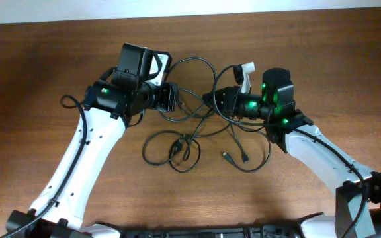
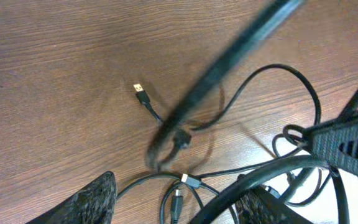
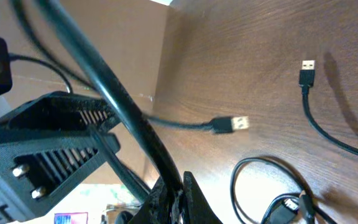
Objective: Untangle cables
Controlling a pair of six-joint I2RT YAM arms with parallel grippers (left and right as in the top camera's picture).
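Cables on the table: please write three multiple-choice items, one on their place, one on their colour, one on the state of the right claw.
1. The cables lie: A between the left claw and the right claw; B left of both; C right of both.
2. Their colour: A white; B black; C red.
3. The right claw is: A wide open; B out of view; C shut on a cable.
Key: 1 A, the tangle sits between the claws; 2 B, every cord looks black; 3 C, it pinches a cord.

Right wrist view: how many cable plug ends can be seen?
2 for certain: the centre plug, in the air, and the upper-right plug, on the table. A dark connector at the bottom edge may be a third; others may be hidden.
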